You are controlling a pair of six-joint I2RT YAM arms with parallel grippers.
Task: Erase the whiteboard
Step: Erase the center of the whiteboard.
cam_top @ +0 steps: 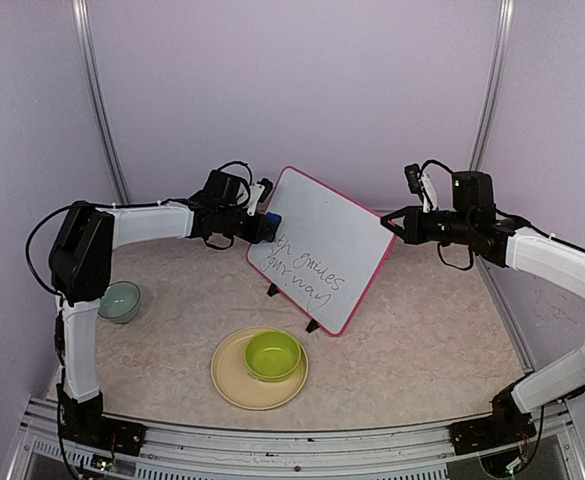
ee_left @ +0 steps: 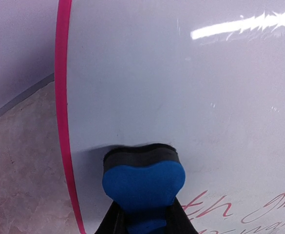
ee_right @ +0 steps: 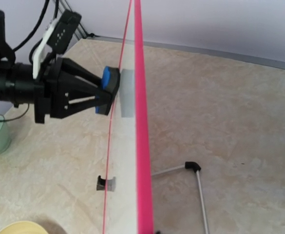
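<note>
Left jaws hold the blue foam eraser [ee_left: 143,187] on the pink-framed whiteboard [ee_left: 181,87]; sweep flat over the handwriting [cam_top: 312,265]; right jaws unclear

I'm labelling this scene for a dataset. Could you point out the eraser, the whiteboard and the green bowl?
eraser [ee_left: 143,187]: left wrist view, on its blue back.
whiteboard [cam_top: 322,220]: top external view, on the bare white upper face.
green bowl [cam_top: 273,355]: top external view, on its inside.

Pink-framed white whiteboard [cam_top: 327,235], red handwriting [cam_top: 302,272], blue eraser [ee_left: 143,187], lime bowl [cam_top: 273,353], cream plate [cam_top: 230,382]
</note>
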